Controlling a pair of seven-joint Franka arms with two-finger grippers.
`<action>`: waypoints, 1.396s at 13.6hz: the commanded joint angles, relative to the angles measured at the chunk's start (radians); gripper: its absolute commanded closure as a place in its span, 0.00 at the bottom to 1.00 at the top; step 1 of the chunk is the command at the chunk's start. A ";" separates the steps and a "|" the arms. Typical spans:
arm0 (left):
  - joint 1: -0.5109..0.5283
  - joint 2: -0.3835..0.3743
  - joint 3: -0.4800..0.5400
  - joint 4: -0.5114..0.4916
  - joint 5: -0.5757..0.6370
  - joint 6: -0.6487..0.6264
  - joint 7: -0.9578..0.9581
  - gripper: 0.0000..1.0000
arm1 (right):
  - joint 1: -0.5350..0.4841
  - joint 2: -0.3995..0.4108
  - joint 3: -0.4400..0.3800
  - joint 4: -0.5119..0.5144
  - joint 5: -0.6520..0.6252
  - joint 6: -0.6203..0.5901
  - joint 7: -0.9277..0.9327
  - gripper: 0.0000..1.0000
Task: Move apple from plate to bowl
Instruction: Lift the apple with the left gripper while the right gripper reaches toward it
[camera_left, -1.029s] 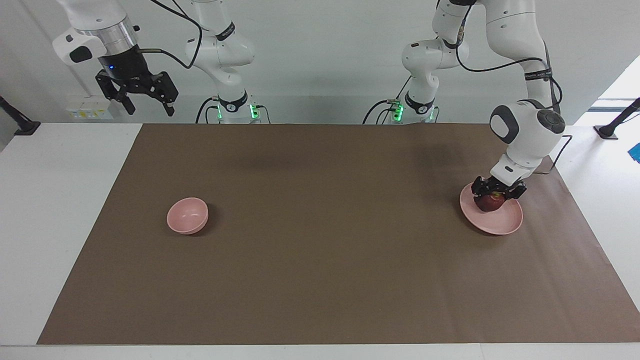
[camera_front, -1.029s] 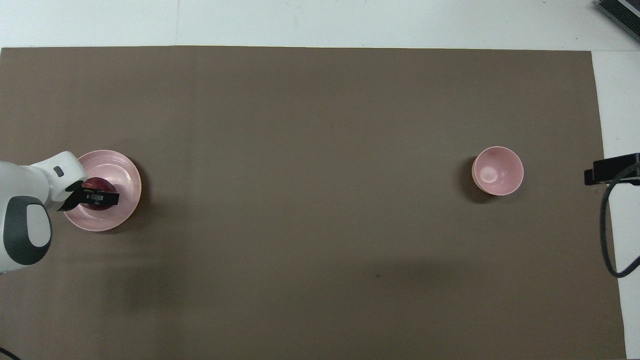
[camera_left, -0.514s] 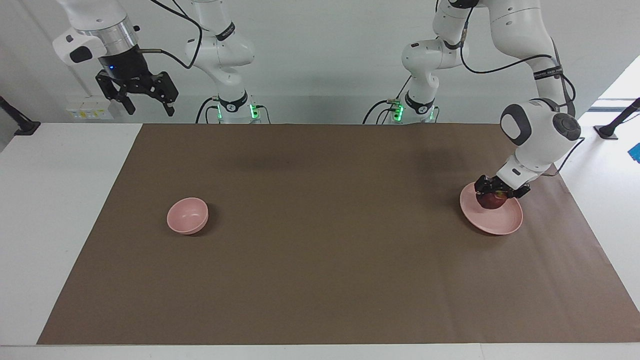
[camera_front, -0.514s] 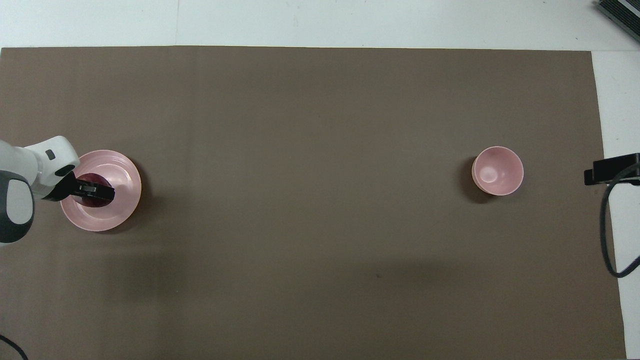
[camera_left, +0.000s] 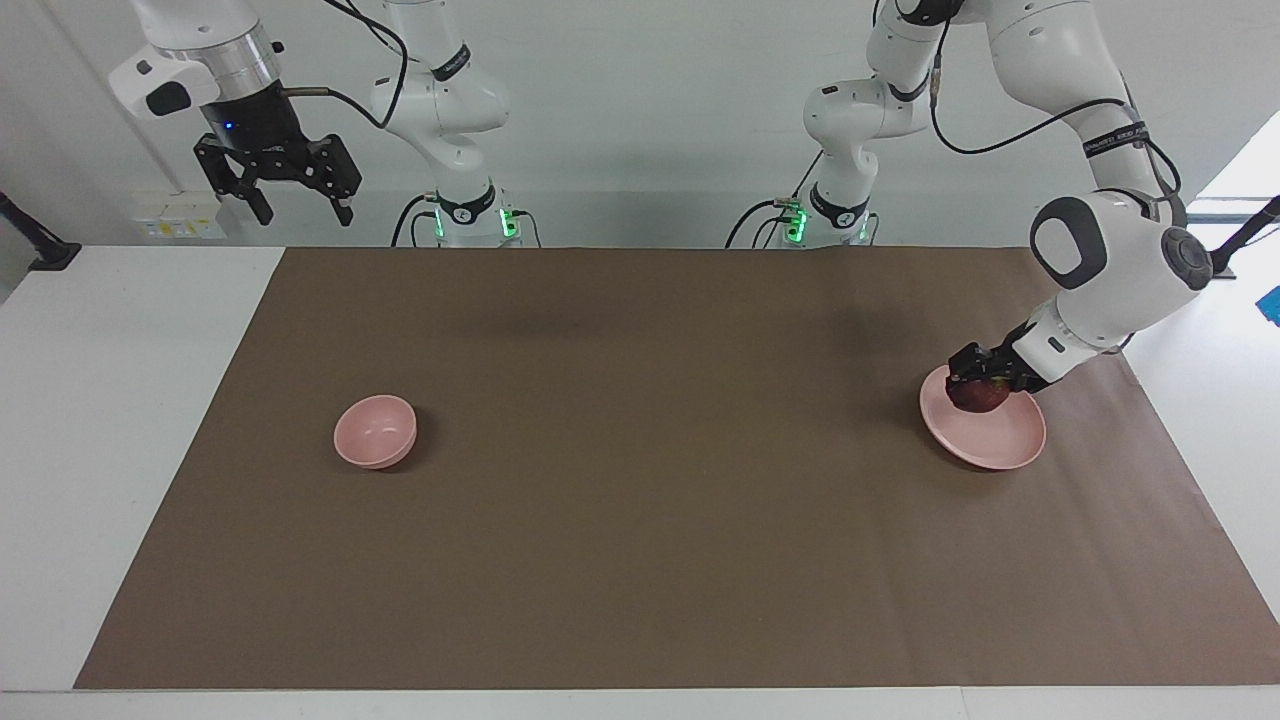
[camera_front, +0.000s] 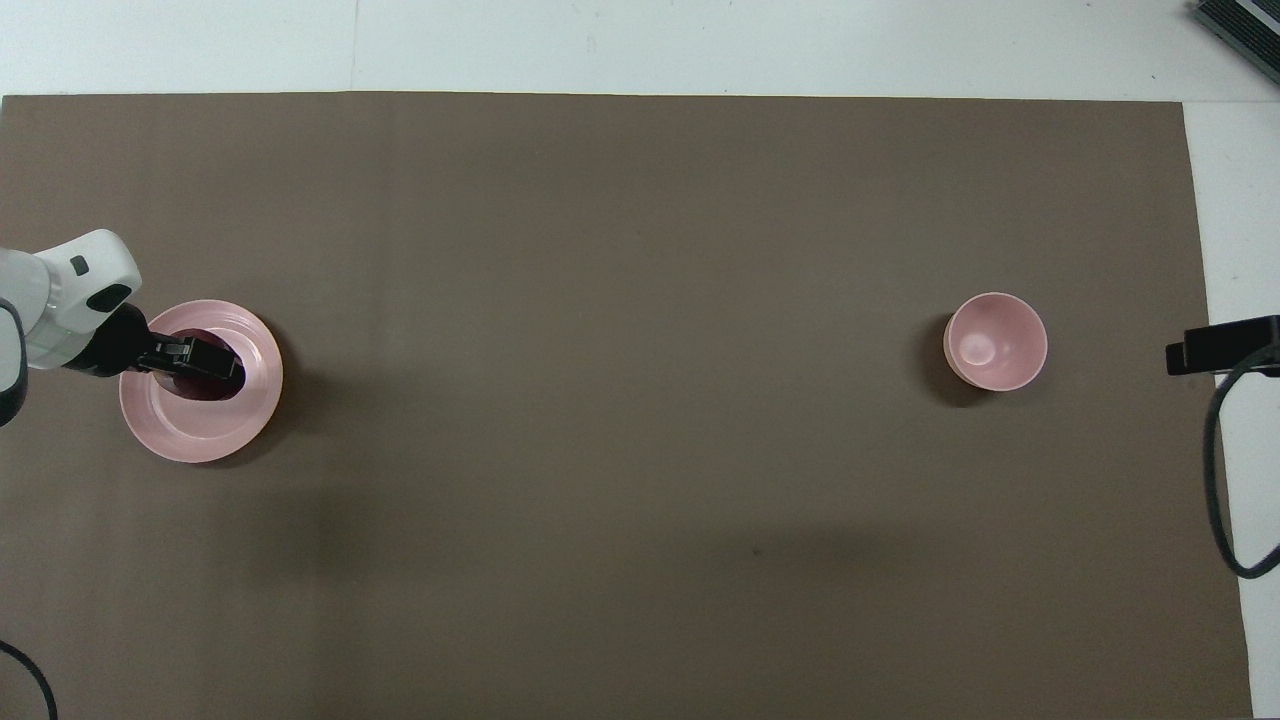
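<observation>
The dark red apple (camera_left: 980, 398) is gripped from above by my left gripper (camera_left: 976, 384), which is shut on it. It hangs low over the part of the pale pink plate (camera_left: 995, 445) nearer to the robots. I cannot tell whether it still touches the plate. In the overhead view the black fingers (camera_front: 195, 352) cover most of the apple (camera_front: 208, 384) over the plate (camera_front: 190, 435). The small pink bowl (camera_left: 375, 430) stands empty toward the right arm's end of the table; it also shows in the overhead view (camera_front: 996, 341). My right gripper (camera_left: 292, 200) waits open, high above the table's edge.
A brown mat (camera_left: 640, 520) covers the table between plate and bowl. White table (camera_left: 120, 400) borders it at both ends. In the overhead view the right gripper's body (camera_front: 1220, 345) and a black cable (camera_front: 1215, 480) hang past the bowl at the mat's end.
My left arm's wrist has swung outward and tilted, and the apple in its grip has shifted slightly up over the plate. The right gripper has barely moved.
</observation>
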 joint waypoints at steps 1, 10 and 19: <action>-0.045 0.026 0.002 0.037 -0.087 -0.052 -0.084 1.00 | -0.012 -0.019 0.002 -0.065 0.079 0.007 -0.080 0.00; -0.142 0.025 -0.183 0.034 -0.392 -0.065 -0.836 1.00 | 0.028 0.038 0.004 -0.194 0.422 0.153 -0.203 0.00; -0.142 0.022 -0.406 0.022 -0.848 -0.009 -1.138 1.00 | 0.028 0.099 0.004 -0.260 0.810 0.134 -0.258 0.00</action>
